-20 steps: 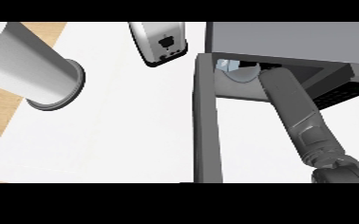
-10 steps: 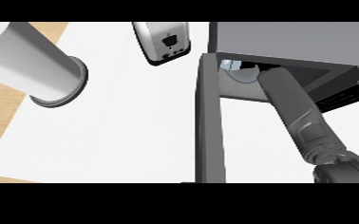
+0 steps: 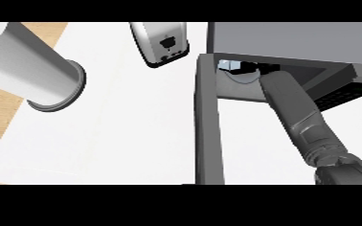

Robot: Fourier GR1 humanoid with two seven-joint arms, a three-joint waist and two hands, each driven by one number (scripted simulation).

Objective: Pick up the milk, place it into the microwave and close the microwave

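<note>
The microwave (image 3: 283, 38) stands at the right with its door (image 3: 209, 124) swung open toward me. My right forearm reaches into the cavity, and only a black part of my right hand (image 3: 256, 68) shows past its end. A small pale blue and white piece of the milk (image 3: 228, 65) shows just left of the hand, deep inside above the turntable's rim (image 3: 244, 80). The forearm hides how the hand meets the milk. My left hand does not show.
A white and black toaster-like appliance (image 3: 161, 43) stands at the back, left of the microwave. A big grey cylinder (image 3: 35, 72) lies over the counter's left side. A wooden strip (image 3: 8, 119) borders the white counter (image 3: 127, 139) at the left.
My right forearm is in about the same place in the microwave, and so is the milk. The door has not moved.
</note>
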